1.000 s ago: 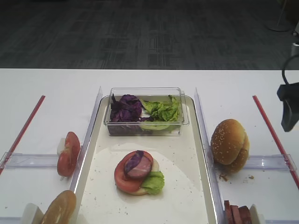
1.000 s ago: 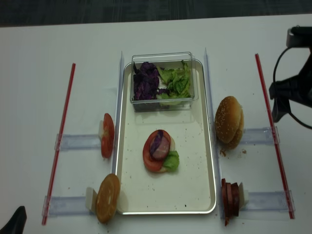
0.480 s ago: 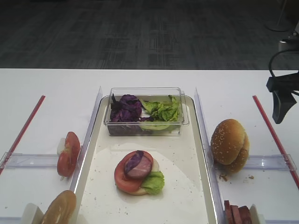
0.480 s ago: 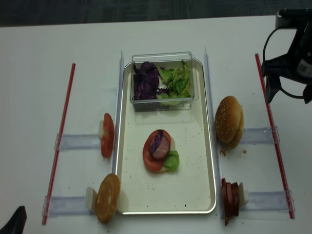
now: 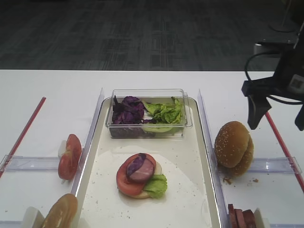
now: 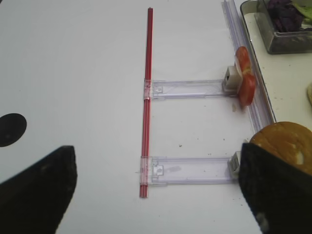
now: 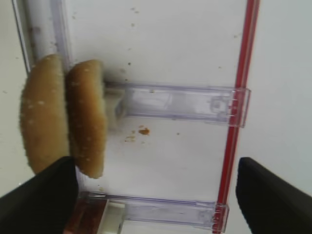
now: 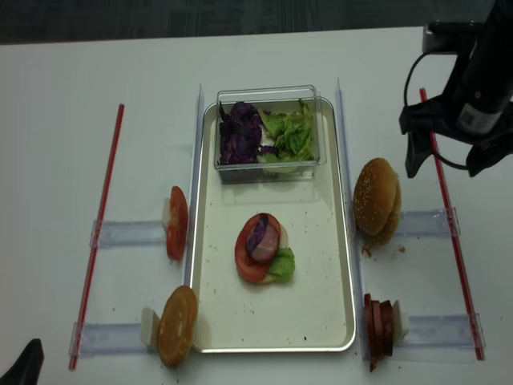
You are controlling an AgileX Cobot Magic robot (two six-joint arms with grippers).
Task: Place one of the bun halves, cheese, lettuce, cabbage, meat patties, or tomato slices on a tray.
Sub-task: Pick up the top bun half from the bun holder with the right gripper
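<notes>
Plainly, my right gripper (image 8: 453,160) hung with its fingers (image 7: 41,197) spread wide and empty, the sesame bun halves (image 8: 377,200) standing on edge just below and inboard of them, beside the tray (image 8: 333,321), far from my left fingers (image 6: 36,192).

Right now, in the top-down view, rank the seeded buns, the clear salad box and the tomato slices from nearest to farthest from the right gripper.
From the right gripper:
1. seeded buns, just below-left, right of the tray.
2. clear salad box, at the tray's far end.
3. tomato slices, left of the tray.
</notes>
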